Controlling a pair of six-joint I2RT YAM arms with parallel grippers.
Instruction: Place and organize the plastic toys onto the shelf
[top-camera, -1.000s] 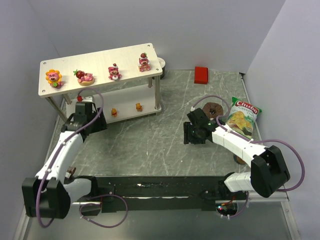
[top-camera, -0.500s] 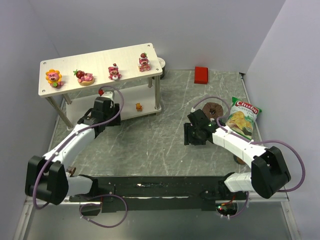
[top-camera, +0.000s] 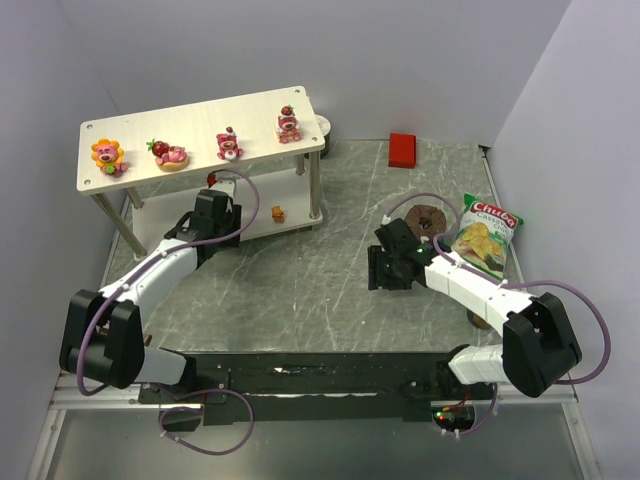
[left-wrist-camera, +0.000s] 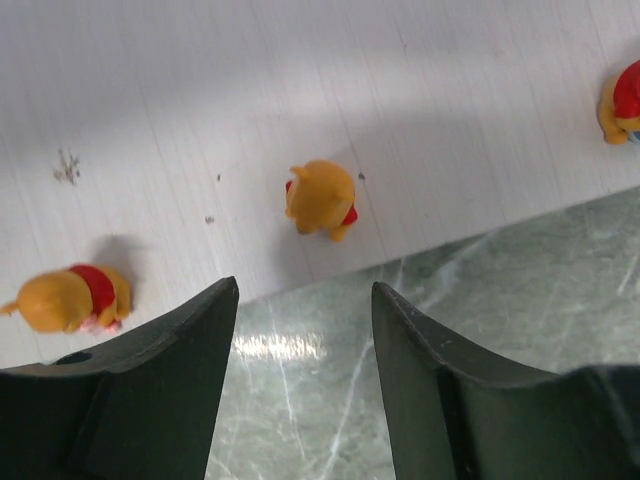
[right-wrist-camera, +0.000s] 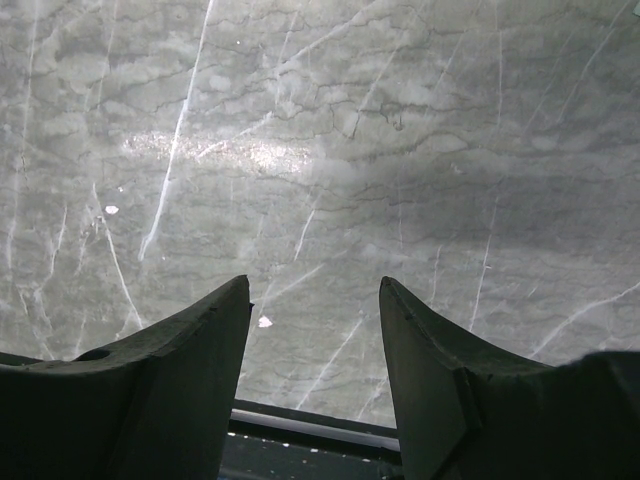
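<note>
Two hazards are judged likely from here, the larger one concerning the shelf (top-camera: 260, 108). The left arm (top-camera: 160, 270) is held close against the shelf's front, just below the edge of the upper board, so a raised wrist could strike that board or a leg. The flower-faced figure (top-camera: 107, 154) and three strawberry bears (top-camera: 229, 144) set on top could then be shaken over. The smaller hazard concerns the three small orange bears (left-wrist-camera: 72, 298) on the lower board, where the middle bear (left-wrist-camera: 322, 198) is set near the front edge. If the fingers are closed off-centre, it could be tipped or flicked off onto the surface (left-wrist-camera: 330, 400), and so tiny and rounded a piece could be squeezed out of a grip. The left claw (left-wrist-camera: 305, 300) is seen parted fairly wide, with nothing held between its fingers and nothing seen to be touched; it is poised just short of the board edge, roughly in line with the middle bear. The right claw (right-wrist-camera: 313, 300) is likewise parted and empty, hung over bare surface well apart from the shelf.
</note>
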